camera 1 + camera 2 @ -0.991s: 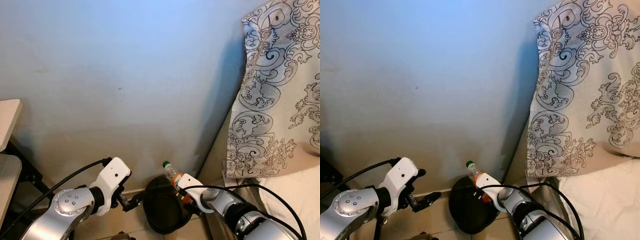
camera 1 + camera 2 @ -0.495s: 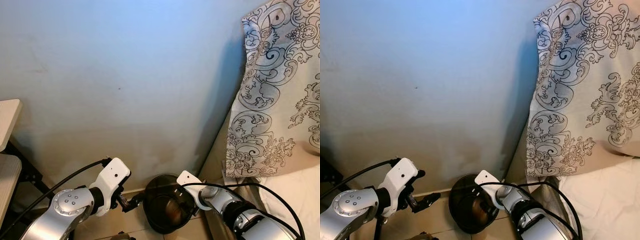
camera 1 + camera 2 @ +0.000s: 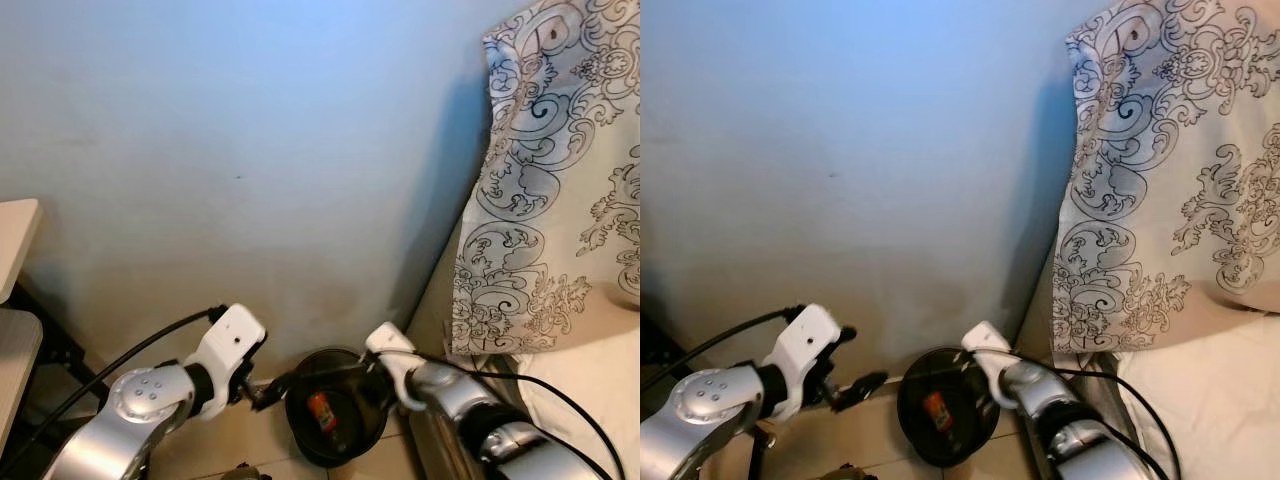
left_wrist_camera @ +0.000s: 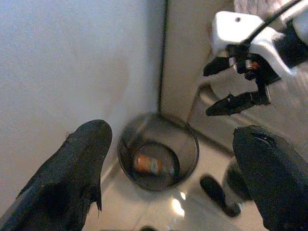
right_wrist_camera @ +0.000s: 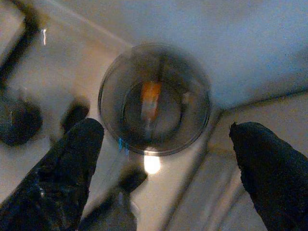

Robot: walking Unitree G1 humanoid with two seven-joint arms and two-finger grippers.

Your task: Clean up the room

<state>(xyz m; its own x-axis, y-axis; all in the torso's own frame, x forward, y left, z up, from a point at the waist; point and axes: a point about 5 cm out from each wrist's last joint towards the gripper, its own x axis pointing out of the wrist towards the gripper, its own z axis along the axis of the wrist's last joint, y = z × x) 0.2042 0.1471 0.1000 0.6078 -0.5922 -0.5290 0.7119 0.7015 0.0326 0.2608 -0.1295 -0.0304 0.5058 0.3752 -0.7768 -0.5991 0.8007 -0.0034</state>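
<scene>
A second ago we held the bottle in the right gripper above the bin, its green cap pointing up. Half a second ago the bottle had left the fingers and showed as a blur inside the bin. It now lies at the bottom of the bin, orange label up. The right gripper has risen slightly and stands with its fingers apart and empty. The left gripper has shifted slightly up and toward the bin.
</scene>
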